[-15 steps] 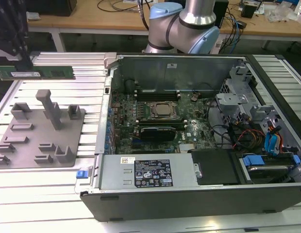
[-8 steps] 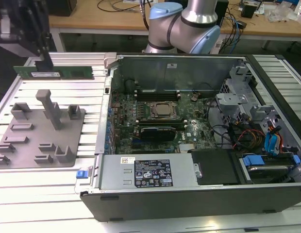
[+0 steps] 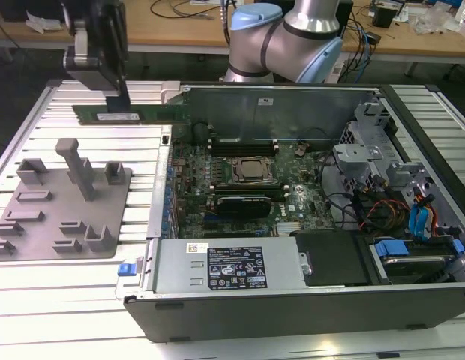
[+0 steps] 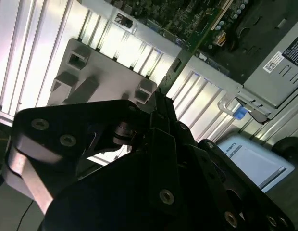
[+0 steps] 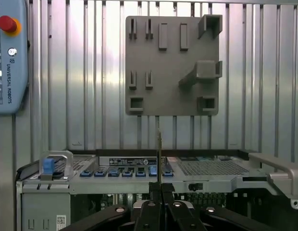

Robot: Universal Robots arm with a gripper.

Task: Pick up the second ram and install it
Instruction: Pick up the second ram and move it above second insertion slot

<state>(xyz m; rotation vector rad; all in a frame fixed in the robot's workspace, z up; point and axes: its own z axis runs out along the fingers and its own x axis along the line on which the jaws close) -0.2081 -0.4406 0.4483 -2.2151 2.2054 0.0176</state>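
The second ram [image 3: 135, 115], a long thin dark green stick, hangs level in the air above the slatted table, just off the open computer case's [image 3: 292, 300] far corner on the exterior view's left. My gripper [image 3: 120, 99] is shut on it from above. In the first wrist view the stick [image 5: 159, 154] shows edge-on as a thin line rising from my gripper [image 5: 161, 192]. In the second wrist view it [image 4: 187, 55] runs out from my gripper [image 4: 156, 98] toward the case. The motherboard [image 3: 217, 161] with its silver processor [image 3: 252, 171] lies inside the case.
A grey holder plate [image 3: 60, 206] with raised blocks lies on the table at the exterior view's left, under the stick's path. A black rectangular block [image 3: 247, 204] sits below the processor. Cables and drive bays [image 3: 397, 202] fill the case's right side. A teach pendant [image 5: 9, 57] rests beside the plate.
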